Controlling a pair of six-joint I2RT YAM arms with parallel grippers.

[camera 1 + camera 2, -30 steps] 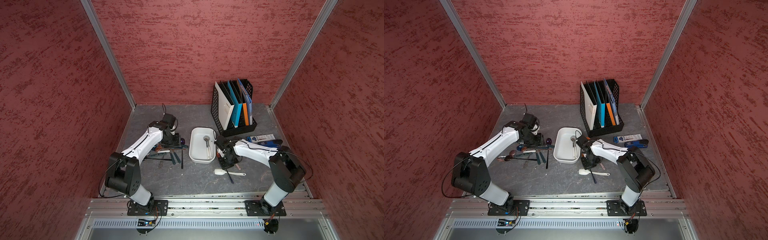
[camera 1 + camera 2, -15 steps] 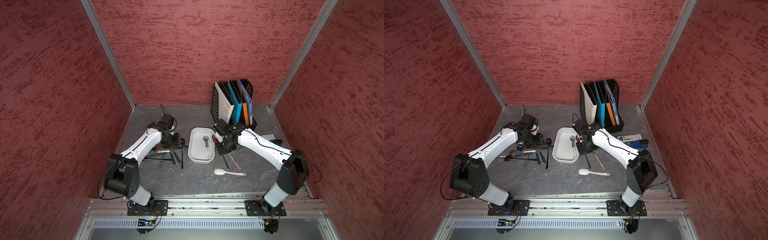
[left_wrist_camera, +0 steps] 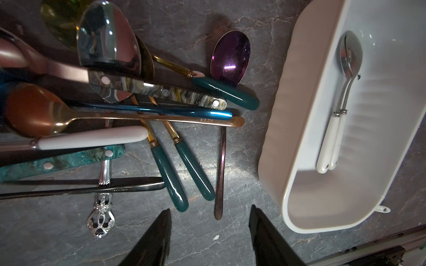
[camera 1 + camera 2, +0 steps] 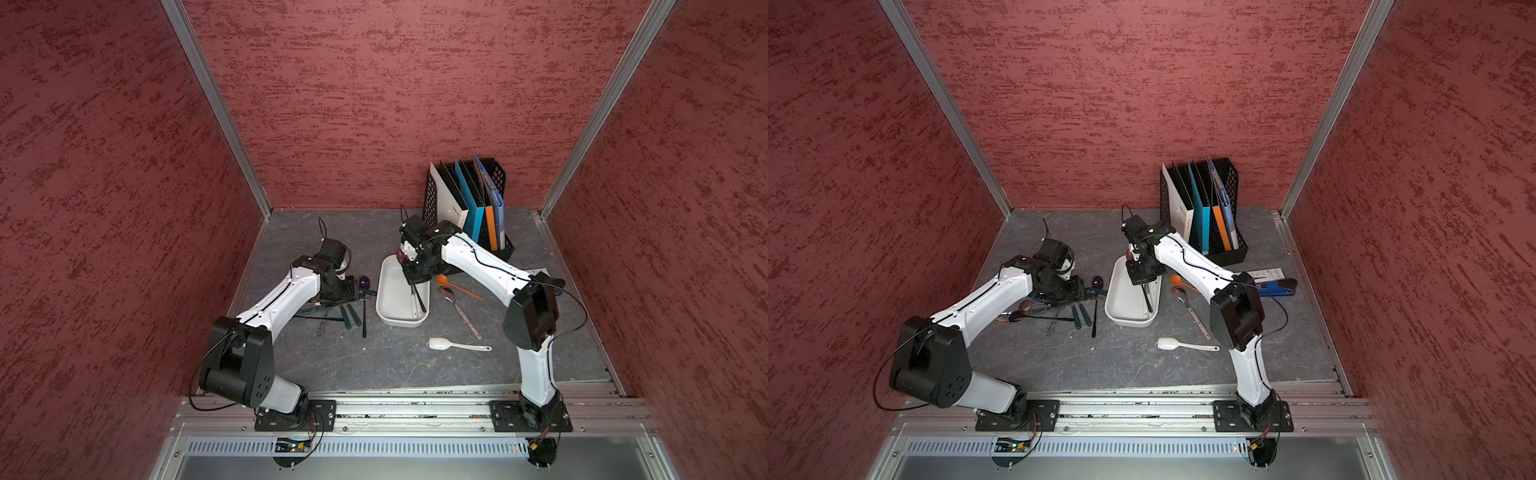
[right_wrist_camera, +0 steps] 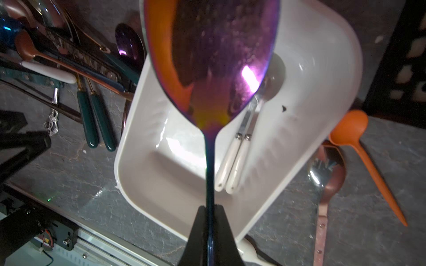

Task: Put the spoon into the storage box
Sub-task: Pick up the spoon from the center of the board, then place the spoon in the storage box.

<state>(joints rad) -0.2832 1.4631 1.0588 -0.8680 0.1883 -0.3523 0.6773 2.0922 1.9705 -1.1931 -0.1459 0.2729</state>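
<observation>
The bench's [image 4: 374, 365] front is wide and bare, but for one white spoon [image 4: 457, 344]. A pile of spoons [image 4: 348, 315] crowds the storage box's [image 4: 395, 299] left side. An orange spoon [image 4: 460, 288] and a copper spoon [image 4: 463, 316] lie by its right. The file rack [image 4: 498, 178] fills the back right corner. The right arm [image 4: 482, 264] hangs over the box's back end.

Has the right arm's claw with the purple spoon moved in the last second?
Yes. The right gripper moved rearward, nearer the file rack, and is now over the white box, fingers shut on the spoon.
</observation>
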